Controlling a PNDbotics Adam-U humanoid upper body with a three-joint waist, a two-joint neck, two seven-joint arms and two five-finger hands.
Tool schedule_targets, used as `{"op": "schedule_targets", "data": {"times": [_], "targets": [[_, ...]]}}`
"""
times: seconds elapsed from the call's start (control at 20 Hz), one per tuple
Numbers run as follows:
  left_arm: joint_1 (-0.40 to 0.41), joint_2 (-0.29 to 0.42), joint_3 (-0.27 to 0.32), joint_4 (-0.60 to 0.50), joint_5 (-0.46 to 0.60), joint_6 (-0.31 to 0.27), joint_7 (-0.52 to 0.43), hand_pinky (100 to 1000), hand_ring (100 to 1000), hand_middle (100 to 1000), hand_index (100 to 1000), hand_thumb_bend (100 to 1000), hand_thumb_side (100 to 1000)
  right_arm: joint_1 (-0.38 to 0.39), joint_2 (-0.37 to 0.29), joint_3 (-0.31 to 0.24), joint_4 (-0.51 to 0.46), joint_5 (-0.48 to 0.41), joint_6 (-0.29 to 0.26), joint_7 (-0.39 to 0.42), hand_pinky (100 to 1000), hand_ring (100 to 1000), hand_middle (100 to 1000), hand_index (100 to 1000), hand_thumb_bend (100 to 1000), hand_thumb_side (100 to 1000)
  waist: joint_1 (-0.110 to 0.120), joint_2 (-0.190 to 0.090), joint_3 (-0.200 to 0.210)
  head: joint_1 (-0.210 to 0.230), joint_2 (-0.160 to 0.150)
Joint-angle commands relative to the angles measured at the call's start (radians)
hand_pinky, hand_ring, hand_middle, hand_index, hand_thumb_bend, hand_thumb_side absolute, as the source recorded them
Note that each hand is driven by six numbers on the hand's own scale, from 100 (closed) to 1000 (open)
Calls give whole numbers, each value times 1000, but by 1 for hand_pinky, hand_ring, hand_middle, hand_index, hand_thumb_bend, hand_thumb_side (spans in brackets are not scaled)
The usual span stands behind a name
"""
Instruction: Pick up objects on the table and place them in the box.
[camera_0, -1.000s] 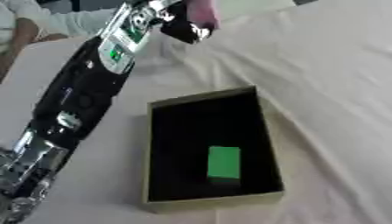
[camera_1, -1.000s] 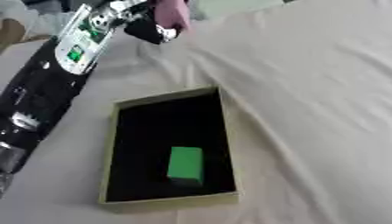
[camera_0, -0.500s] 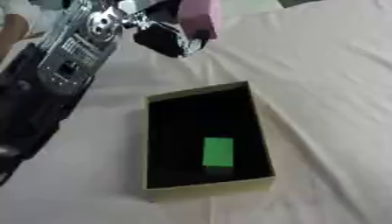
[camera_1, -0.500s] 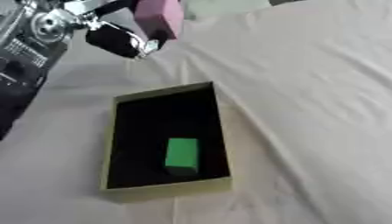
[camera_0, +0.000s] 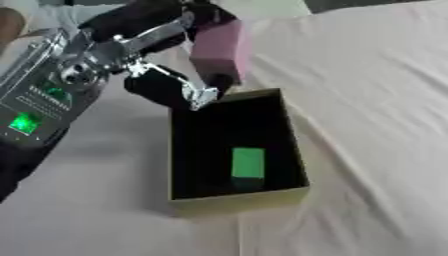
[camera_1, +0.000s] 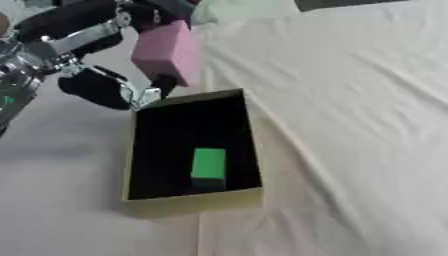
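A pink block (camera_0: 220, 49) hangs above the far end of the box, held by my left hand (camera_0: 166, 85), whose fingers and thumb are curled round it. The arm comes in from the upper left. The open cardboard box (camera_0: 289, 135) has a black inside and lies on the white cloth. A green block (camera_0: 248, 163) lies in its near half. My right hand shows in neither view.
The white cloth (camera_0: 376, 100) covers the table, with folds running to the right of the box. A person's sleeve shows at the far left edge (camera_0: 9, 25).
My left hand has carried the pink block from the far upper left up and nearer, to just over the box's far end. The camera has also shifted slightly.
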Motion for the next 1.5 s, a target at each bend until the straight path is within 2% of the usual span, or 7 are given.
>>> {"op": "schedule_targets", "data": {"times": [0.05,0.5,0.85,0.95,1.25,1.35,1.5], "targets": [[3,38,-12,-14,-10,-35,9,688,550,633,731,100,351,-6,-26,-15,-13,4,1,-5,773,679,613,813,100,461,-9,-23,3,-8,10],[78,38,-63,-14,-98,-77,10,687,557,632,726,100,354,8,-28,-20,-13,10,3,-16,773,675,610,813,100,483,-14,-14,16,-25,15],[136,5,-97,-14,-209,-69,-34,698,583,619,740,224,373,16,-25,-19,-13,13,6,-17,773,673,607,812,100,495,-12,-7,16,-27,13],[147,-2,-104,-14,-241,-66,-58,722,618,653,763,291,373,17,-23,-18,-13,12,7,-16,773,673,605,812,100,497,-11,-7,15,-27,11],[165,-12,-109,-14,-319,-86,-129,859,825,855,916,544,418,17,-24,-19,-13,12,6,-18,773,673,605,812,100,493,-12,-6,13,-30,13],[163,-17,-103,-14,-350,-96,-130,903,888,896,942,650,447,18,-24,-19,-13,13,6,-17,773,673,605,812,100,494,-12,-7,13,-31,13],[162,-22,-94,-14,-390,-103,-117,912,917,918,956,726,453,19,-24,-20,-13,13,7,-18,773,673,605,812,100,496,-12,-8,14,-33,12]]}}
